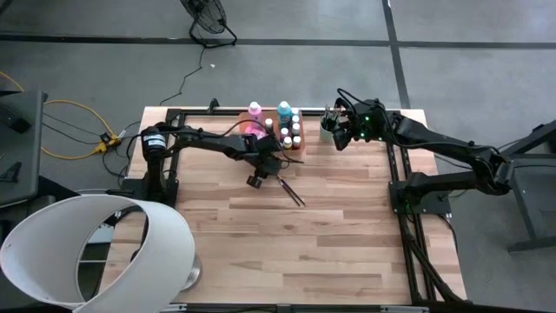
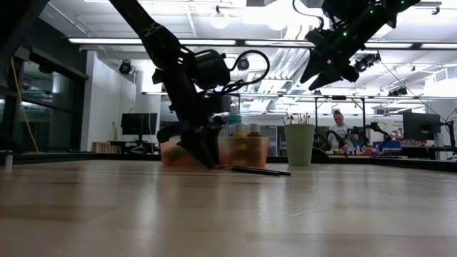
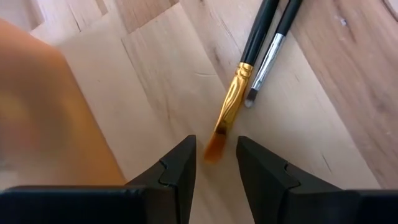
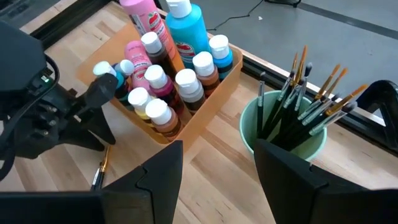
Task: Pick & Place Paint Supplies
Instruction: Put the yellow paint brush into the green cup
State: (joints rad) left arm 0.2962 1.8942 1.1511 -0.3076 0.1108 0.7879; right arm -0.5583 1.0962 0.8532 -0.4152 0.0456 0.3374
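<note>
In the high view, the wooden tabletop [image 1: 330,243] fills the middle of the frame; at its upper centre an orange tray [image 1: 271,116] holds paint bottles [image 1: 283,115], too crowded to count from here, and just right of it stands a green cup [image 1: 327,130] of brushes. The left gripper [image 1: 259,176] sits low just below the tray, and two loose paintbrushes [image 1: 292,191] lie on the wood to its lower right. The right gripper [image 1: 346,132] hangs beside the cup, at its right. In the low view, the left gripper [image 2: 207,158] reaches down to the tabletop in front of the tray [image 2: 246,151], the loose brushes [image 2: 258,170] lie just right of it, and the right gripper [image 2: 330,69] is high in the upper right, above the cup [image 2: 299,144]; a person [image 2: 338,128] sits far behind. In the left wrist view, the left gripper [image 3: 215,163] is part open with nothing between its fingers, and the gold-banded brush tip [image 3: 231,107] lies right at the gap, the second, silver-banded brush [image 3: 268,57] beside it. In the right wrist view, the right gripper [image 4: 217,171] is open and empty above the wood between tray [image 4: 214,84] and cup [image 4: 249,134]; about a dozen white-capped bottles [image 4: 184,84] fill the tray, roughly a dozen brushes [image 4: 305,102] stand in the cup, and one loose brush [image 4: 99,173] shows at lower left.
</note>
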